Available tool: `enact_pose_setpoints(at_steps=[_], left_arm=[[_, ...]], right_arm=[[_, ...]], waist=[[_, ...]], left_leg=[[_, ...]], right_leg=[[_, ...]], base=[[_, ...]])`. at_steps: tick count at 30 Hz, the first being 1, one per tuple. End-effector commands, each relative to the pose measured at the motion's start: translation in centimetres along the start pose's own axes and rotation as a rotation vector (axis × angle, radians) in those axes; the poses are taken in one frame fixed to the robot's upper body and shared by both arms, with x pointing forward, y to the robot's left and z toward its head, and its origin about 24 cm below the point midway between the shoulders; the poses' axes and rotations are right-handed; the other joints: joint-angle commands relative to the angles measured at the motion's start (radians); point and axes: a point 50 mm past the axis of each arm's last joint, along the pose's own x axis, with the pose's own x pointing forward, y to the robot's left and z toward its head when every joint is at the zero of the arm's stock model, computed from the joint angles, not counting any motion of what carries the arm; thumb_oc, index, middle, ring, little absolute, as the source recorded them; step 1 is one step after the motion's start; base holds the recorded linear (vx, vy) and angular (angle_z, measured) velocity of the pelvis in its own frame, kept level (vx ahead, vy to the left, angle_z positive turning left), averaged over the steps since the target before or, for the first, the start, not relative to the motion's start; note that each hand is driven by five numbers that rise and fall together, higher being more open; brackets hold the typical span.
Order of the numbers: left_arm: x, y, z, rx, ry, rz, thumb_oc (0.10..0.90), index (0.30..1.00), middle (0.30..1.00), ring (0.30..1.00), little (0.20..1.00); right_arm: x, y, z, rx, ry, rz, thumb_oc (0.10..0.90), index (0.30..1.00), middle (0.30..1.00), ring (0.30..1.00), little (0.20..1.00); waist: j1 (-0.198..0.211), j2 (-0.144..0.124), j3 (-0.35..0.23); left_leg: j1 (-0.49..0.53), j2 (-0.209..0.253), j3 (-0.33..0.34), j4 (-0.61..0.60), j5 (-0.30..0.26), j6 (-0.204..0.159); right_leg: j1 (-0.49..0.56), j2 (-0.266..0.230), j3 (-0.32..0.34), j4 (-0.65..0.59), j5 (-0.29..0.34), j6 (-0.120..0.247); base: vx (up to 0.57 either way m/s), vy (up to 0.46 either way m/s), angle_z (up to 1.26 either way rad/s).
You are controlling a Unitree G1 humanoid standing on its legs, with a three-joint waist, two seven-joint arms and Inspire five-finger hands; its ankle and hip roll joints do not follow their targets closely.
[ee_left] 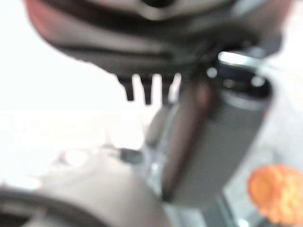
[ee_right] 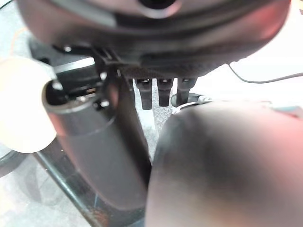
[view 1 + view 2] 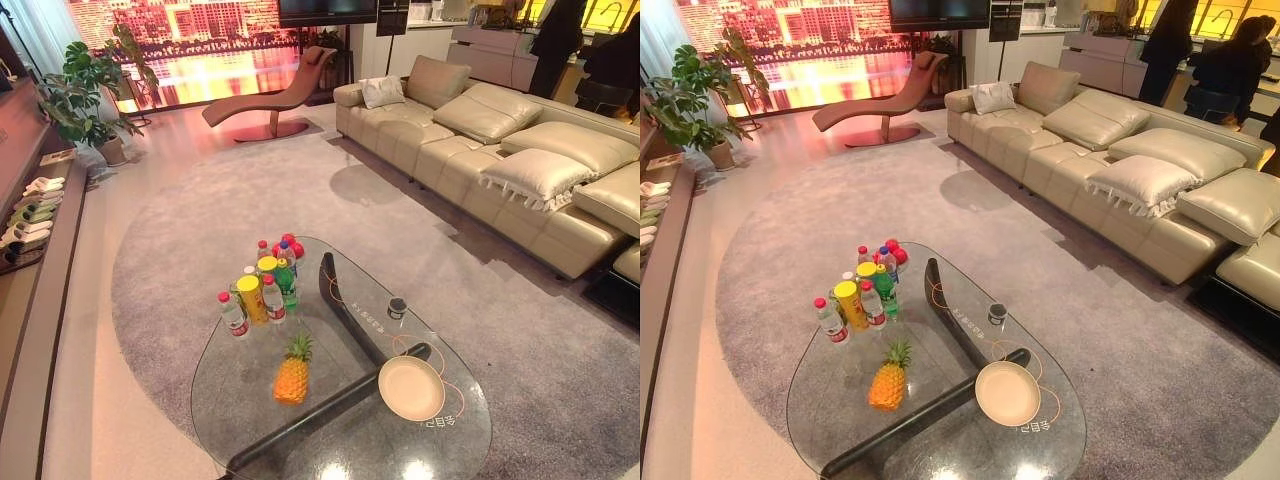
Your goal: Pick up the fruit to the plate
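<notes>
The pineapple point(image 3: 292, 371) lies on its side on the glass tabletop point(image 3: 230, 400), in the lower centre of the left eye view, with nothing holding it. The empty plate point(image 3: 411, 387) lies to its right, apart from it, over the dark wooden base point(image 3: 340, 300) that shows through the glass. A cluster of bottles point(image 3: 262, 285) and a yellow can point(image 3: 252, 298) stands just beyond the pineapple, toward the upper left of the tabletop, and a small dark cup point(image 3: 397, 307) sits above the plate.

The left hand point(image 1: 156, 85) shows in its wrist view with short, straight fingers point(image 1: 142, 90) hanging free, nothing between them; an orange patch at the lower right of that view is probably the pineapple. The right hand point(image 2: 161, 90) shows likewise in its wrist view, fingers point(image 2: 163, 92) straight and empty, with the pale edge of the plate at the left of that view.

The task appears not yet started, so the risks lie in the approach. The pineapple is lying on its side; a hand arriving from the side could push it, and it could roll toward the tabletop's near edge. Its rough skin and leafy crown give an uneven hold, so a loose grip could slip in transit. A reach that overshoots could knock the bottles behind it. Setting it down off centre could tilt the shallow plate on the smooth glass.
</notes>
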Motion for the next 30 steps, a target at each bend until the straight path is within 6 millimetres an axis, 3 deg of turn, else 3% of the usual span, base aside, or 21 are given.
enact_pose_setpoints(at_steps=[1, 6, 10, 11, 12, 13, 17, 22, 25, 30], left_arm=[[0.2, 0.3, 3.3, 0.035, -0.113, 0.061, 0.8, 0.9, 0.9, 0.9, 0.9], [0.1, 1.0, 4.0, 0.017, -0.188, 0.154, 0.8, 0.9, 0.9, 0.9, 0.9], [-0.2, 1.1, 5.9, -0.01, -0.303, 0.203, 0.8, 0.9, 0.9, 0.9, 0.9], [-0.4, 1.0, 7.6, -0.046, -0.368, 0.213, 0.8, 0.9, 0.9, 0.9, 0.9], [-0.4, 0.9, 7.7, -0.047, -0.373, 0.213, 0.8, 0.9, 0.9, 0.9, 0.9], [-0.9, 0.7, 9.9, -0.044, -0.473, 0.208, 0.8, 0.9, 0.9, 0.9, 0.9], [-2.2, 0.4, 13.2, -0.024, -0.657, 0.268, 0.8, 0.9, 0.9, 0.9, 0.9], [-3.2, 0.2, 15.3, -0.049, -0.76, 0.304, 0.8, 0.9, 0.9, 0.9, 0.9], [-5.5, -0.3, 18.5, -0.134, -0.93, 0.283, 0.8, 0.9, 0.9, 0.9, 0.9], [-8.8, -0.5, 21.8, -0.199, -1.143, 0.234, 0.8, 0.9, 0.9, 0.9, 0.9]], right_arm=[[0.2, 0.8, 0.7, -0.051, 0.036, 0.008, 0.8, 0.9, 0.9, 0.9, 0.9], [0.1, 0.6, 0.3, -0.038, 0.038, 0.005, 0.8, 0.9, 0.9, 0.9, 0.9], [0.1, 0.4, 1.1, -0.061, 0.007, -0.004, 0.8, 0.9, 0.9, 0.9, 0.9], [0.1, 0.5, 2.2, -0.072, -0.031, -0.007, 0.8, 0.9, 0.9, 0.9, 0.9], [0.1, 0.6, 2.3, -0.072, -0.033, -0.007, 0.8, 0.9, 0.9, 0.9, 0.9], [-0.1, 0.6, 3.8, -0.079, -0.081, -0.008, 0.8, 0.9, 0.9, 0.9, 0.9], [-0.4, 0.3, 5.6, -0.088, -0.155, -0.022, 0.8, 0.9, 0.9, 0.9, 0.9], [-0.7, 0.1, 6.6, -0.085, -0.204, -0.033, 0.8, 0.9, 0.9, 0.9, 0.9], [-1.1, 0.1, 8.0, -0.097, -0.273, -0.042, 0.8, 0.9, 0.9, 0.9, 0.9], [-1.6, 0.5, 9.6, -0.098, -0.347, -0.037, 0.8, 0.9, 0.9, 0.9, 0.9]], waist=[[0.016, -0.032, 0.095], [0.011, -0.032, 0.105], [0.008, -0.029, 0.131], [0.007, -0.029, 0.159], [0.007, -0.029, 0.161], [0.003, -0.029, 0.198], [-0.009, -0.021, 0.251], [-0.014, -0.019, 0.289], [-0.014, -0.016, 0.345], [-0.009, -0.018, 0.393]], left_leg=[[0.038, -0.039, -0.032, -0.001, -0.039, 0.018], [0.039, -0.038, -0.031, -0.001, -0.039, 0.02], [0.012, -0.036, -0.027, 0.02, -0.036, 0.017], [-0.015, -0.036, -0.028, 0.044, -0.037, 0.017], [-0.018, -0.036, -0.028, 0.046, -0.037, 0.017], [-0.051, -0.036, -0.03, 0.074, -0.036, 0.017], [-0.091, -0.04, -0.038, 0.11, -0.037, 0.018], [-0.131, -0.047, -0.041, 0.141, -0.035, 0.014], [-0.196, -0.057, -0.044, 0.186, -0.033, 0.013], [-0.259, -0.068, -0.048, 0.234, -0.034, 0.014]], right_leg=[[-0.074, -0.02, 0.012, 0.018, 0.106, 0.021], [-0.077, -0.018, 0.012, 0.027, 0.099, 0.019], [-0.109, -0.017, 0.014, 0.057, 0.089, 0.013], [-0.137, -0.018, 0.014, 0.079, 0.084, 0.008], [-0.139, -0.018, 0.014, 0.081, 0.083, 0.008], [-0.171, -0.017, 0.017, 0.107, 0.079, 0.001], [-0.214, -0.009, 0.027, 0.145, 0.066, -0.01], [-0.248, -0.006, 0.029, 0.171, 0.061, -0.016], [-0.306, -0.007, 0.032, 0.204, 0.063, -0.024], [-0.36, -0.007, 0.028, 0.236, 0.064, -0.03]], base=[[-0.03, 0.002, -0.01], [0.05, 0.012, 0.0], [-0.06, 0.017, 0.0], [-0.11, 0.018, 0.0], [-0.24, 0.015, -0.01], [-0.17, -0.001, -0.01], [-0.11, 0.026, -0.02], [-0.06, 0.023, 0.0], [-0.11, 0.042, 0.02], [-0.07, -0.001, 0.01]])
